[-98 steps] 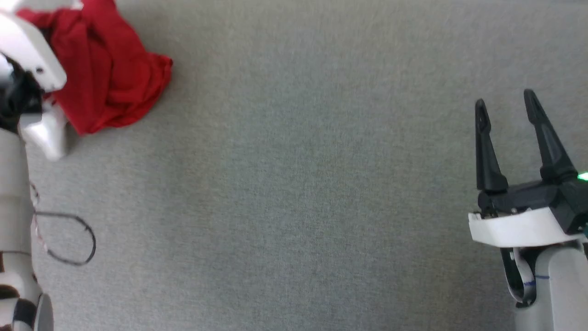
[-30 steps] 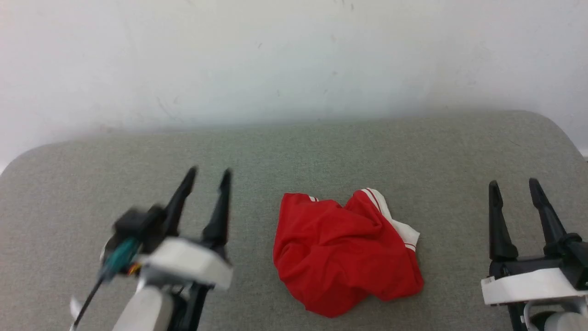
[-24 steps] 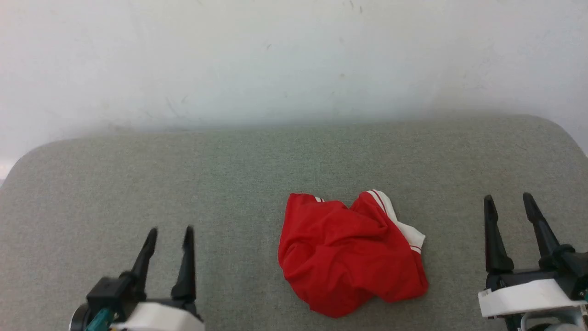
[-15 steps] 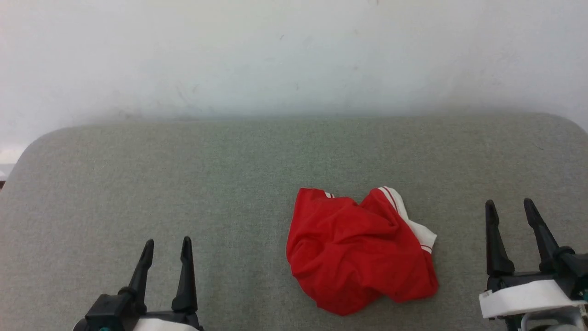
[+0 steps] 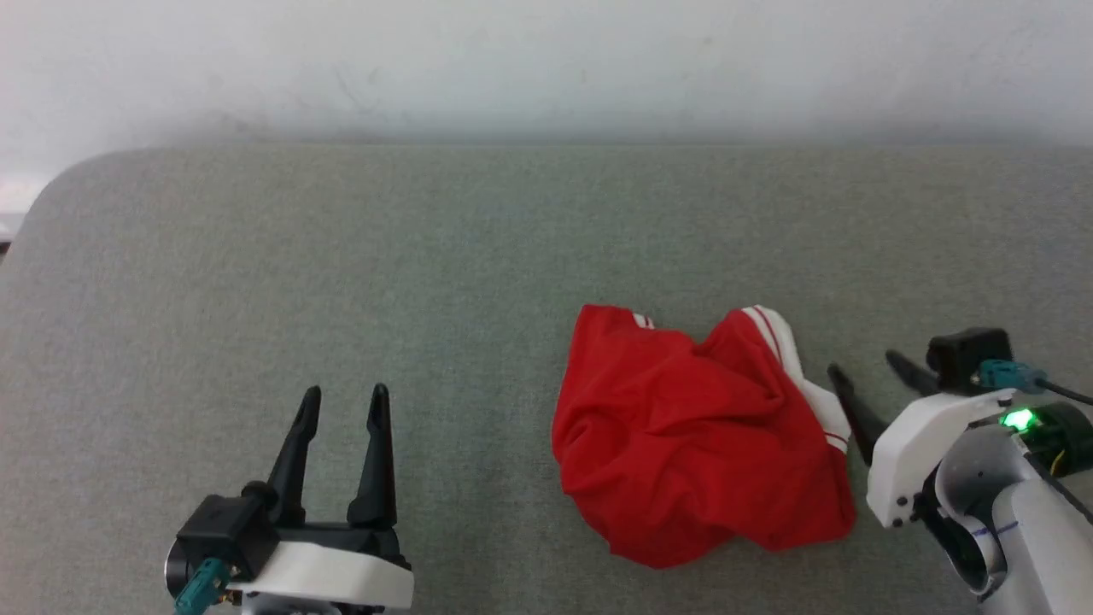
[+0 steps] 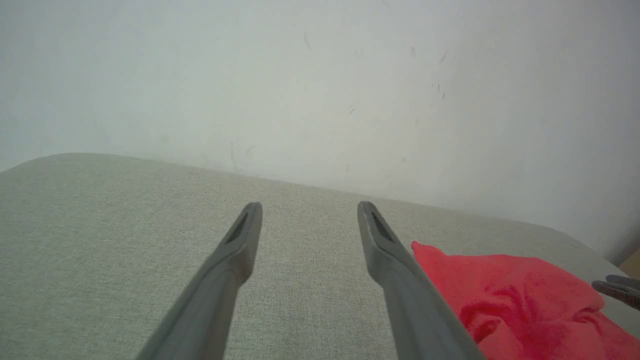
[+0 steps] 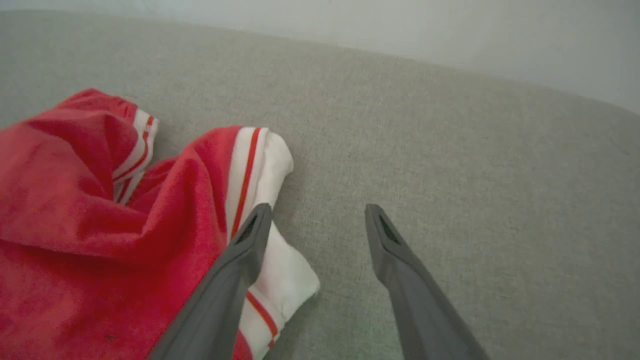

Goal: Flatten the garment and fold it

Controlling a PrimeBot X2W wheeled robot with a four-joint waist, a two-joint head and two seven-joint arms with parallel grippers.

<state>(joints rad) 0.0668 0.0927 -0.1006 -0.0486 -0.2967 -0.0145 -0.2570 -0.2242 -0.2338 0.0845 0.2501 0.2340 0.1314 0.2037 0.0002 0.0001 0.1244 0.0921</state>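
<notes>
The garment (image 5: 696, 436) lies crumpled in a red heap on the grey padded table (image 5: 341, 256), with a white sleeve and striped trim on its right side. My right gripper (image 5: 862, 366) is open just right of that white sleeve, fingers angled toward it. In the right wrist view the garment (image 7: 100, 225) sits at left and my right gripper (image 7: 317, 212) has its left finger over the white sleeve edge. My left gripper (image 5: 343, 395) stands open at lower left, well clear of the cloth. In the left wrist view my left gripper (image 6: 310, 207) is empty, the garment (image 6: 510, 295) to its right.
A pale wall (image 5: 546, 60) rises right behind the table's far edge. The table's rounded far-left corner (image 5: 60, 171) shows. Bare grey surface spreads left of and beyond the garment.
The camera tipped up, then slightly down, shifting the whole picture. My right gripper turned and swung in toward the garment's white sleeve. The left gripper opened and moved level over the table. The garment lies as before.
</notes>
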